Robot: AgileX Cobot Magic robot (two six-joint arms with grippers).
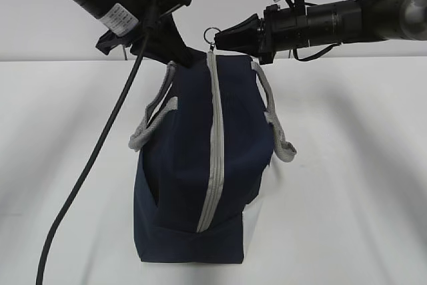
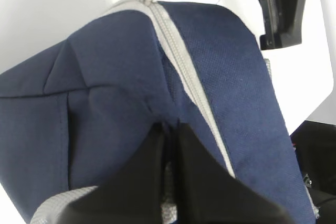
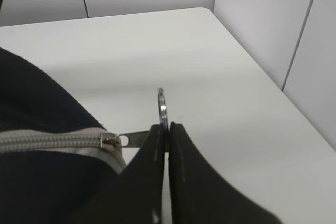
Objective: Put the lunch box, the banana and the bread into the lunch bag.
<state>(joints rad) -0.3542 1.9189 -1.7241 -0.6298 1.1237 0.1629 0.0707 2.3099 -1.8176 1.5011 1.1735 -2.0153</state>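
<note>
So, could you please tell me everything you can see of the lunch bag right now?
The lunch bag is a boxy navy-blue fabric bag standing on the white table, with a white side panel low on its right. Its grey zipper runs over the top and looks closed. Grey strap handles hang at both sides. The left gripper pinches the navy fabric near the top, while the right gripper is shut on the metal ring pull at the zipper's end. Nothing of the inside shows.

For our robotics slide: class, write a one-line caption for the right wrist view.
Right gripper pinches the metal ring pull at the end of the navy lunch bag's grey zipper.
</note>
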